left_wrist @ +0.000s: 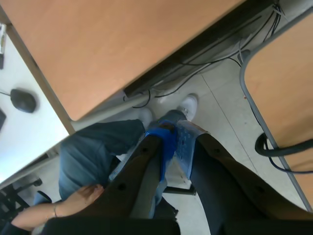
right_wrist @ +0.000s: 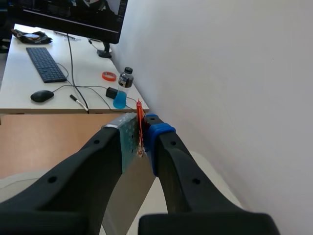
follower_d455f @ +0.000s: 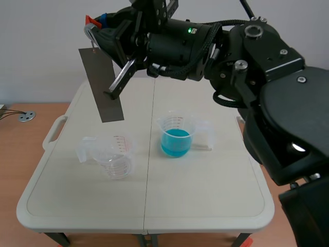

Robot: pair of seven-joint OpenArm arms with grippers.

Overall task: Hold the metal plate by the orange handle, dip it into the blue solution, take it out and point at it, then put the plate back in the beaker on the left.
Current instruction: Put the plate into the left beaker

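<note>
Flat grey metal plate (follower_d455f: 98, 85), hung by its orange handle (follower_d455f: 91, 22) in the clenched right gripper (right_wrist: 142, 136), high above the empty clear plastic beaker (follower_d455f: 115, 159); hazard: plate swings during lowering, clips the beaker's rim and topples it.

Plain room, 1 folding table (follower_d455f: 205, 180).
White wall (follower_d455f: 41, 41) behind the cream table; wooden desk (follower_d455f: 15, 149) beside it; pale tiled floor (left_wrist: 230, 112) below.

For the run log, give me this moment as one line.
right gripper: shut on orange handle | metal plate: hanging above table | left gripper: shut, empty
</note>
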